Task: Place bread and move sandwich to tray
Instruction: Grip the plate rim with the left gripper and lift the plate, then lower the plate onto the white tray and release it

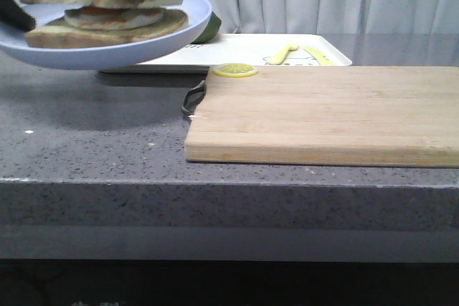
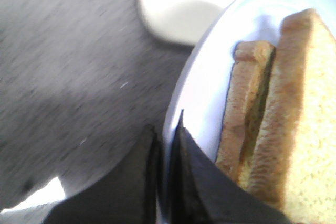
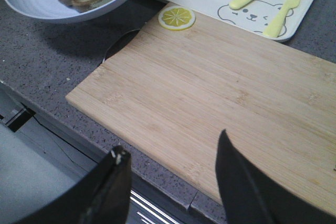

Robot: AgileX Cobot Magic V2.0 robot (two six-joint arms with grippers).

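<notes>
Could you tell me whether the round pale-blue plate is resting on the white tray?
No, the round pale-blue plate hangs above the grey counter.

Rectangular pale wooden cutting board [image 1: 326,114] lay on speckled grey stone counter [image 1: 86,141]; yellow lemon slice [image 1: 235,70] sat at board's far-left corner.

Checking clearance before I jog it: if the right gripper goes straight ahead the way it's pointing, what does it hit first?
Most likely the wooden cutting board: the right gripper, jaws open, points down at its bare surface, though depth is unclear.
</notes>
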